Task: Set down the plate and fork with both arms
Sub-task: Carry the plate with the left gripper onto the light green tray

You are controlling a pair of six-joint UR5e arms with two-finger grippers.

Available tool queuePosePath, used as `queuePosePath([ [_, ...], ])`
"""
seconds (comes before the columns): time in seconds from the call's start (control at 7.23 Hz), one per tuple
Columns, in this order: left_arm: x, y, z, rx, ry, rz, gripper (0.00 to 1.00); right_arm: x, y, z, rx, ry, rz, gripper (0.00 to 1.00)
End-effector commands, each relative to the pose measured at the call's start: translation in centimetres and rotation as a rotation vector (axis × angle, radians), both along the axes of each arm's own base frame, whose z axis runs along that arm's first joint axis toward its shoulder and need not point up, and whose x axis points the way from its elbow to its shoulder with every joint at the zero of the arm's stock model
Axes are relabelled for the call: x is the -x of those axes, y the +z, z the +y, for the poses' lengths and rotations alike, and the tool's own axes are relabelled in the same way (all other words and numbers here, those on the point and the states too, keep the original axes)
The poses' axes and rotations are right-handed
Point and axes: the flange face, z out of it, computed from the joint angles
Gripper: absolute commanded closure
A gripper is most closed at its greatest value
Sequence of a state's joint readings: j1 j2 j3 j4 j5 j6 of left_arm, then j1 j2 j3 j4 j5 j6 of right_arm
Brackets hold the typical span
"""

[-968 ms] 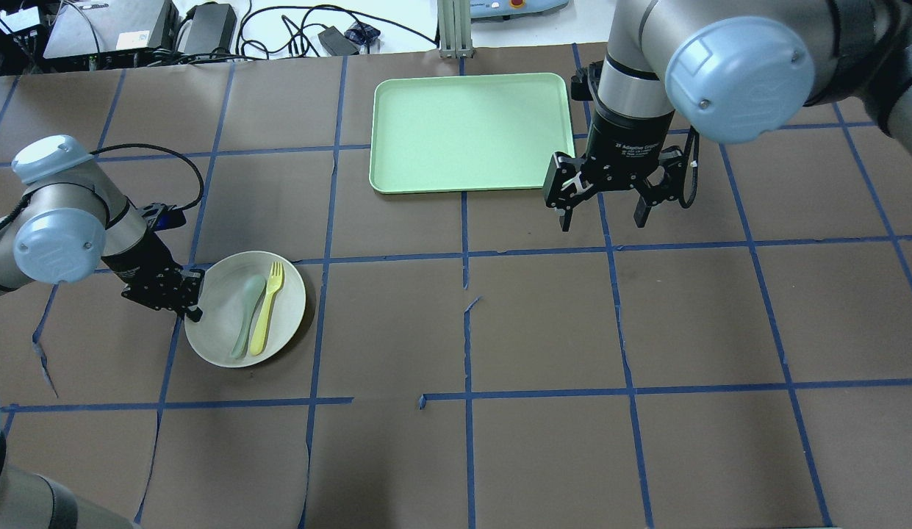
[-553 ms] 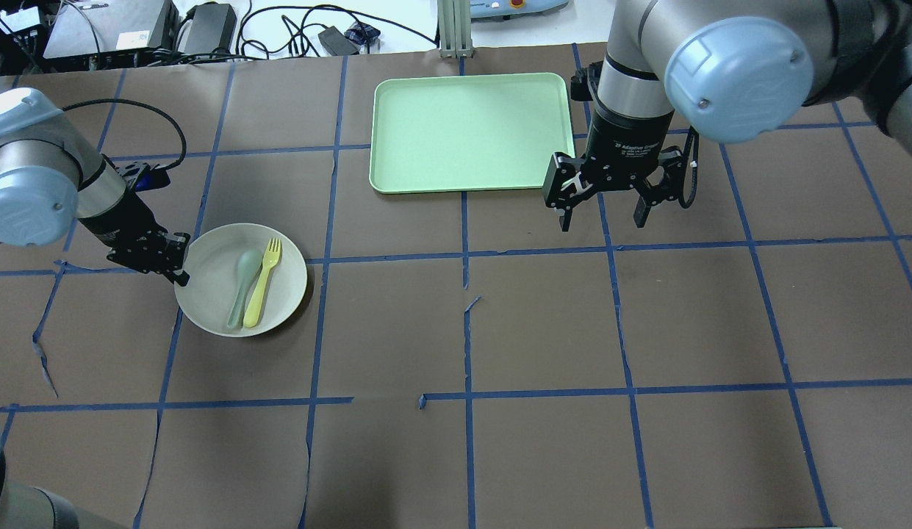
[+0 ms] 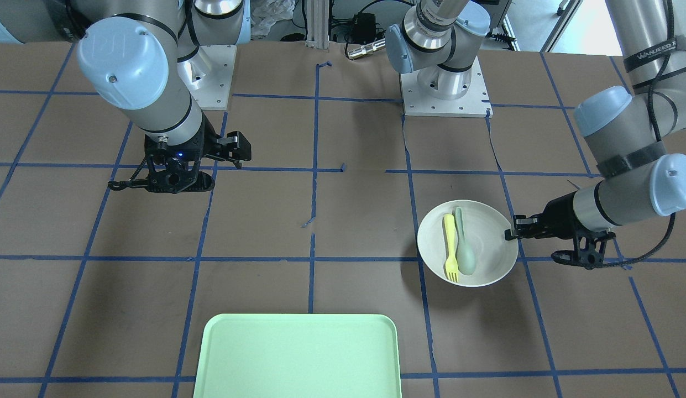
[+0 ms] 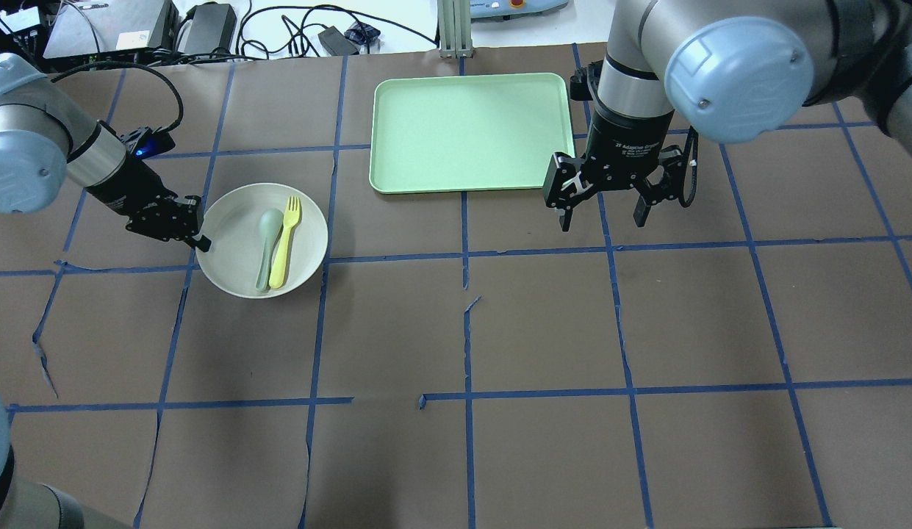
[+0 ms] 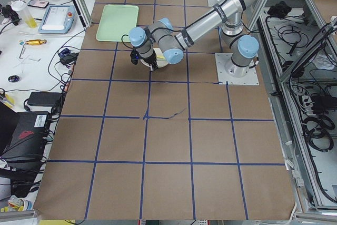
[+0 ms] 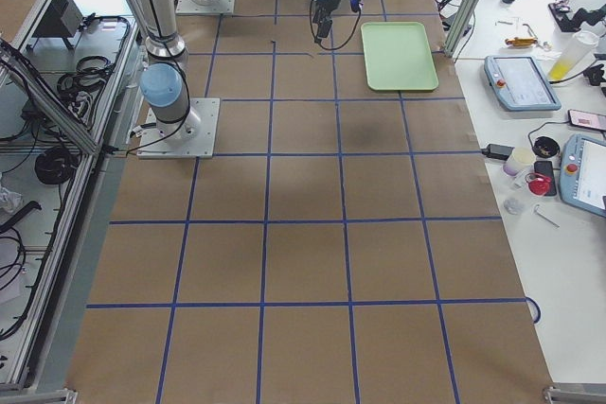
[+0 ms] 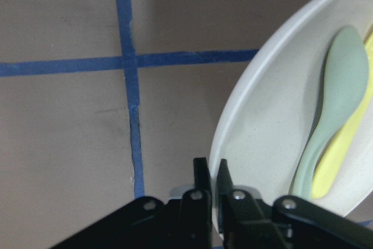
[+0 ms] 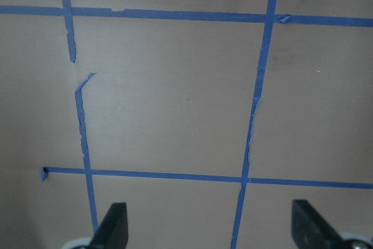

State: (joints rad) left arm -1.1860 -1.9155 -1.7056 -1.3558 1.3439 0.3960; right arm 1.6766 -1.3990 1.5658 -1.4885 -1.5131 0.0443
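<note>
Left jaws pinch plate (image 4: 231,253) rim at left edge; thin grip, tilt risks fork (image 4: 285,246) and spoon (image 4: 265,250) sliding off; right jaws wide, idle near tray (image 4: 470,132).

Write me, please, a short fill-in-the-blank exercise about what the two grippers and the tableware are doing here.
1. The yellow fork lies in the plate beside a pale green ____.
2. The left gripper is ____ on the plate's rim.
3. The right gripper, near the green tray, holds nothing and is ____.

Missing words: spoon; shut; open.
</note>
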Motion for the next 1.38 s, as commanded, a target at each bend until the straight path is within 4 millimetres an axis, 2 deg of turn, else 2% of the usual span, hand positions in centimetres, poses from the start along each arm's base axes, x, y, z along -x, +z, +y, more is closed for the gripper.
queuePosePath([
  [0.0,6.1,2.6,-3.7,0.048,0.031,0.031,1.00,0.0,-0.1,0.1,-0.005,0.012,-0.003,0.00],
  [0.14,9.8,1.9,-4.7,0.056,0.036,0.063,1.00,0.3,-0.1,0.0,-0.006,0.010,-0.003,0.00],
  [0.28,12.2,0.3,-6.3,0.100,0.050,0.072,1.00,0.5,0.1,-0.1,-0.003,0.031,-0.009,0.00],
  [0.41,13.3,-0.4,-8.7,0.128,0.103,0.129,1.00,0.5,0.3,-0.1,0.001,0.044,-0.014,0.00],
  [0.55,14.7,-0.1,-11.2,0.123,0.128,0.128,1.00,0.5,0.1,-0.1,-0.004,0.045,-0.014,0.00],
  [1.11,20.9,-0.4,-17.6,0.128,0.170,0.184,1.00,0.2,0.0,0.2,-0.013,0.051,-0.015,0.00],
  [1.24,22.1,-1.5,-19.2,0.128,0.171,0.184,1.00,0.2,0.0,0.1,-0.010,0.051,-0.015,0.00],
])
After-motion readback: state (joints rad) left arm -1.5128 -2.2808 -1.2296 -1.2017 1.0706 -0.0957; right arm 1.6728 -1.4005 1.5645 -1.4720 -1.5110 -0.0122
